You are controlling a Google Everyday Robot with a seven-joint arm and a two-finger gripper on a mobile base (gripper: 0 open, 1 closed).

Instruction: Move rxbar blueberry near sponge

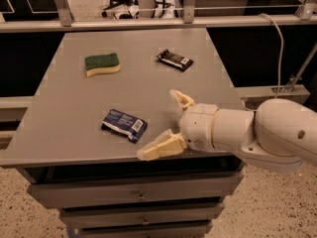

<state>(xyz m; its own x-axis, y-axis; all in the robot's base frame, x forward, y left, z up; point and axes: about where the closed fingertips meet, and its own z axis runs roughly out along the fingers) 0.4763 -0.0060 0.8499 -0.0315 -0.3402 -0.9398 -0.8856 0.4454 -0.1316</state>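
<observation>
The rxbar blueberry (124, 125), a flat blue-wrapped bar with a white label patch, lies on the grey table (74, 108) near its front edge. The sponge (102, 64), green on top with a yellow layer below, lies at the back left. My gripper (162, 126) is open and empty, its pale fingers spread wide over the table's front right part. It sits just right of the blue bar, a short gap away, with one finger near the front edge and the other farther back.
A black-wrapped bar (175, 60) lies at the back right of the table. Drawers (141, 195) sit under the tabletop. A metal rail (148, 21) runs behind the table, and a white cable (280, 48) hangs at the right.
</observation>
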